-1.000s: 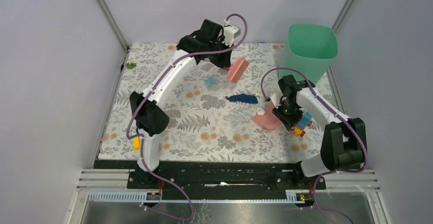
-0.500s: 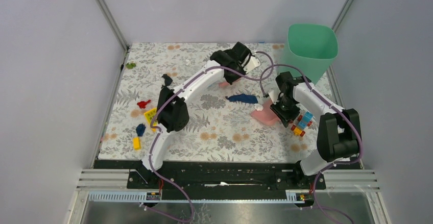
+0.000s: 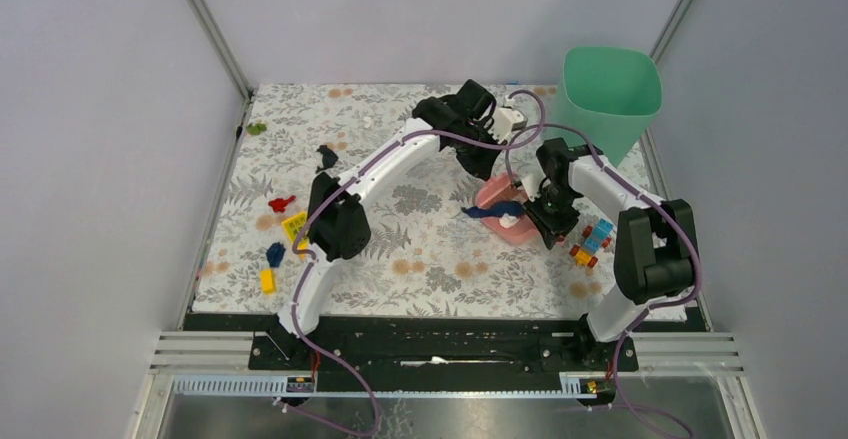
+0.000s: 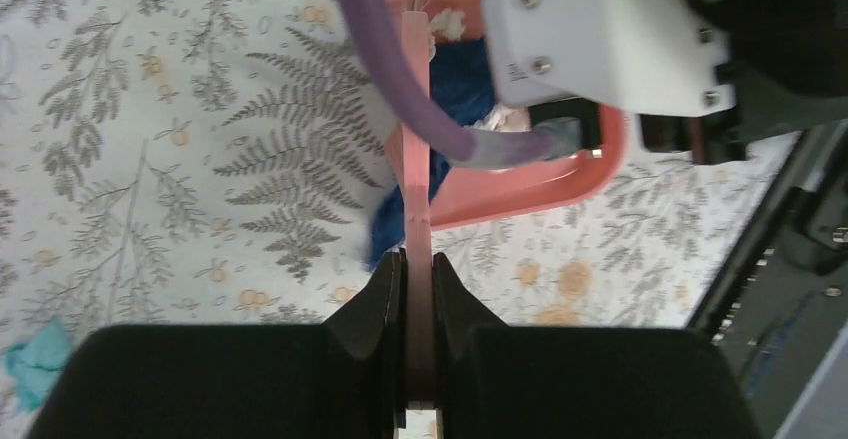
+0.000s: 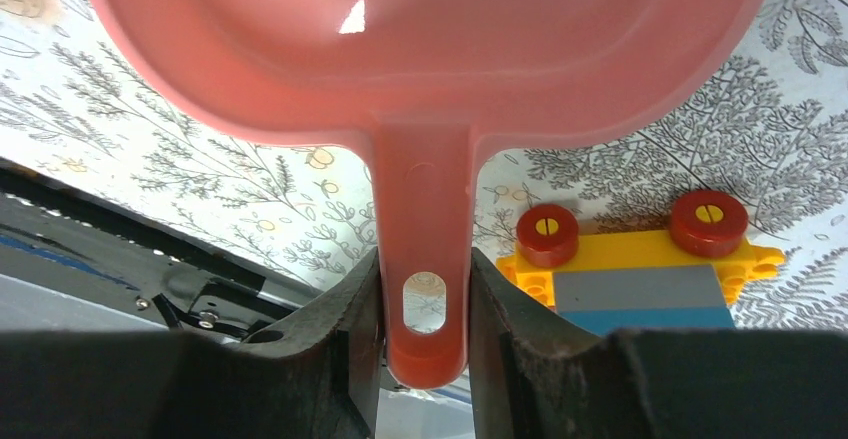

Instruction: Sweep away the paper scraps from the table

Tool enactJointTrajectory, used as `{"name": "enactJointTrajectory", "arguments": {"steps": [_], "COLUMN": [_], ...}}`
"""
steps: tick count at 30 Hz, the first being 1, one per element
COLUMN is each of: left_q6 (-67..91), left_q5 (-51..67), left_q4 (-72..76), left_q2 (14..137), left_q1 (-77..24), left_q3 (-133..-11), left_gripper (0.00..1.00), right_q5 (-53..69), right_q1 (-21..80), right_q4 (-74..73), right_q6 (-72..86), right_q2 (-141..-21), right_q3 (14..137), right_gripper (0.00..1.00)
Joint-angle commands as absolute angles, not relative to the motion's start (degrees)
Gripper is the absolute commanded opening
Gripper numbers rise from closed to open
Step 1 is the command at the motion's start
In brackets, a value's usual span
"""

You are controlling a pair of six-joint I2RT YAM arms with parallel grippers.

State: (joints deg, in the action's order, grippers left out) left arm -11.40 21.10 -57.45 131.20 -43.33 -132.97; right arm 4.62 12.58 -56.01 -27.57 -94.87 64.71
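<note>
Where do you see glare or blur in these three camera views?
Right wrist: a small white glare spot on the pink dustpan, left of centre; the fingers are dark and soft. Left wrist: the purple cable near the lens looks soft, the brush handle sharper. Top external: even light, faint shadows, no glare.

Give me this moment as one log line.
left hand: shut on brush | right hand: shut on dustpan | blue scrap: across dustpan lip

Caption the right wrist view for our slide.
Right gripper clamping the pink plastic dustpan by its handle, multicoloured toy-brick vehicle alongside.
</note>
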Motion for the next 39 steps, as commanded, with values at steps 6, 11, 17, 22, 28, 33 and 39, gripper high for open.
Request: {"name": "enactJointTrajectory", "arguments": {"steps": [6, 11, 17, 22, 28, 33, 39], "left_q6": [-2.4, -1.1, -9.0, -12.7, -9.8, -5.5, -0.7], "left_q5": [29.8, 28.0, 15.4, 0.4, 0.4, 8.9, 21.6], "left_q4": [-55.7, -55.1, -58.6, -61.1, -63.4, -64.6, -63.9], "left_q2": [121.6, 118.6, 116.1, 115.8, 115.7, 117.2, 118.7], "left_q1": [-40.7, -36.5, -34.3, -34.5, -34.6, -35.8, -38.2], "left_q3": [-132.3, -130.4, -129.6, -126.0, -120.3, -118.7, -119.5], "left_gripper": [0.0, 0.0, 0.0, 0.0, 0.0, 0.0, 0.0], "right_q5": [13.6, 15.5, 12.9, 6.3, -1.0, -4.6, -2.8], "right_q1": [12.3, 12.2, 12.2, 12.2, 12.8, 14.7, 16.7], "right_q4": [-58.0, -57.1, -58.1, -59.3, -58.9, -57.3, -56.3], "right_q6": [-25.8, -26.1, -27.1, -30.4, -32.3, -34.1, -33.4], "right_q2": [-89.8, -86.6, -87.5, -88.3, -89.1, -89.6, -90.8], "right_q3": [62.7, 60.8, 60.3, 61.0, 62.1, 61.7, 62.6], "right_gripper": [0.0, 0.0, 0.0, 0.0, 0.0, 0.0, 0.0]}}
